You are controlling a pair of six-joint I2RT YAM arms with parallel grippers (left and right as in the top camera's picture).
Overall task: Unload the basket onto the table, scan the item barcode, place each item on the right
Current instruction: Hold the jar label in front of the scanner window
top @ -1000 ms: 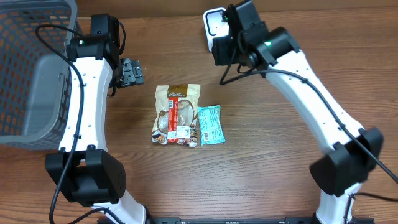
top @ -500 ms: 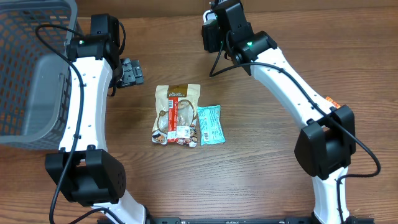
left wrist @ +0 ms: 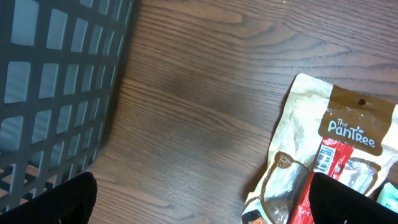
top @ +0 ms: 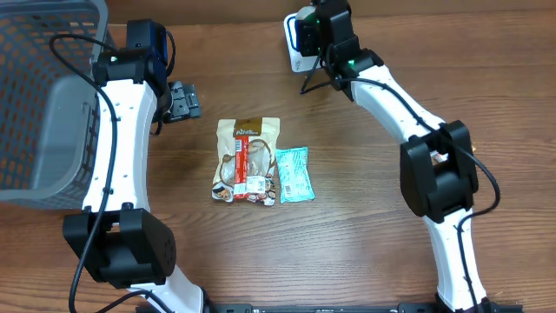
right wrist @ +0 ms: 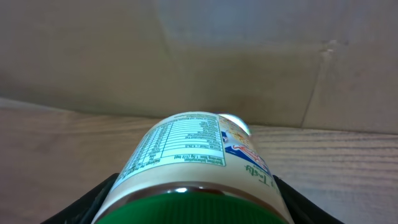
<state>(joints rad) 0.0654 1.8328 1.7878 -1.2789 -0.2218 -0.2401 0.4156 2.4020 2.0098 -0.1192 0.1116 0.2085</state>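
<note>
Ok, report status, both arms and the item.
Left fingers open, empty, over bare table beside the snack pouch. Right fingers shut on green-lidded jar, label showing, at the white device on the far edge. Nothing in the way.

Dark wood-grain table (top: 365, 226), beige backdrop (right wrist: 186, 50)

Checkout-style tabletop (top: 365, 217), plastic basket (top: 43, 96), snack packs (top: 248, 161)

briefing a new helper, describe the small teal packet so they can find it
From the grey basket at the left, look right to two packets in the middle. The teal packet lies just right of the bigger tan pouch, smaller and the only blue-green one.
</note>
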